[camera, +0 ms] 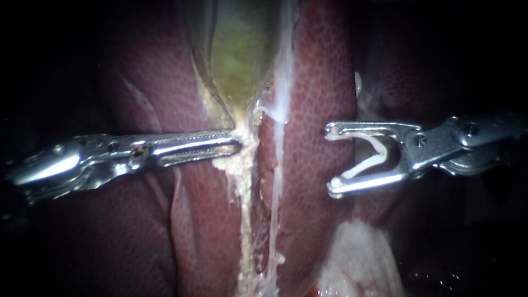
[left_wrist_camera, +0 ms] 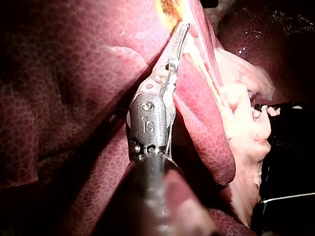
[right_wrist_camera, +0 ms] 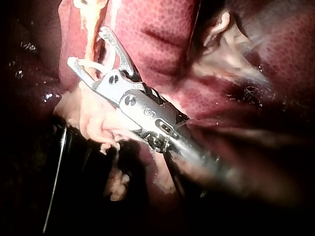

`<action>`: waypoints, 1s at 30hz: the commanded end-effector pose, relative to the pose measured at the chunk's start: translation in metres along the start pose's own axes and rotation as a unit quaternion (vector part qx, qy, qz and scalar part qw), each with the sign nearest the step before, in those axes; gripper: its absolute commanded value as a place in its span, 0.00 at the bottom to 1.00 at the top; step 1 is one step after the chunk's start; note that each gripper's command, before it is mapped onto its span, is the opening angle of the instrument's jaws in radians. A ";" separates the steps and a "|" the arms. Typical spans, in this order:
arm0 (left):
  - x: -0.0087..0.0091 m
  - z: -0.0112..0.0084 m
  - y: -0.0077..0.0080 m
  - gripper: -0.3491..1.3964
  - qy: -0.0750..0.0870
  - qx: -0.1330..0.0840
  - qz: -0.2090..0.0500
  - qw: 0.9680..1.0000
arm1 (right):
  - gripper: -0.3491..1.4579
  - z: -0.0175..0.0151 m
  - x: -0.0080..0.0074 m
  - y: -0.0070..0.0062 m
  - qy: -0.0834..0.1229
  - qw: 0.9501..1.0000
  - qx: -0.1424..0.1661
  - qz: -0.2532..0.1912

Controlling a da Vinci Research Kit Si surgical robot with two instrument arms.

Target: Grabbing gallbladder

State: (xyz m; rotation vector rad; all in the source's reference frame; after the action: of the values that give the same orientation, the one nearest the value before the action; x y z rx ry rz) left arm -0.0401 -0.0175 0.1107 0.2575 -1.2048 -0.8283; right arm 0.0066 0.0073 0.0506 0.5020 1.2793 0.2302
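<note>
Pinching narrow lower end of gallbladder [camera: 239, 60] in closed jaws of left instrument [camera: 237, 144], its long axis running up-view from them; right instrument [camera: 331, 159] well apart across liver [camera: 319, 82], spread jaws cradling white clip [camera: 360, 168].

Left instrument [camera: 237, 144] and right instrument [camera: 330, 159] are shiny metal; clip [camera: 360, 168] smooth white plastic.
</note>
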 end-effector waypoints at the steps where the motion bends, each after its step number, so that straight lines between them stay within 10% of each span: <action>1: 0.0000 -0.0001 0.0000 0.00 0.000 0.000 0.000 1.000 | 0.51 0.0000 0.0000 0.0000 0.000 1.000 0.000 0.000; 30: -0.0093 -0.0107 -0.0002 0.00 -0.031 -0.009 -0.019 0.999 | 0.51 0.0000 -0.0001 0.0001 0.000 1.000 0.000 0.000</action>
State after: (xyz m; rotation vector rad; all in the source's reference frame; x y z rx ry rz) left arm -0.0316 -0.0139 0.0999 0.2433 -1.2537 -0.8832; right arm 0.0066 0.0074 0.0507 0.5013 1.2791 0.2312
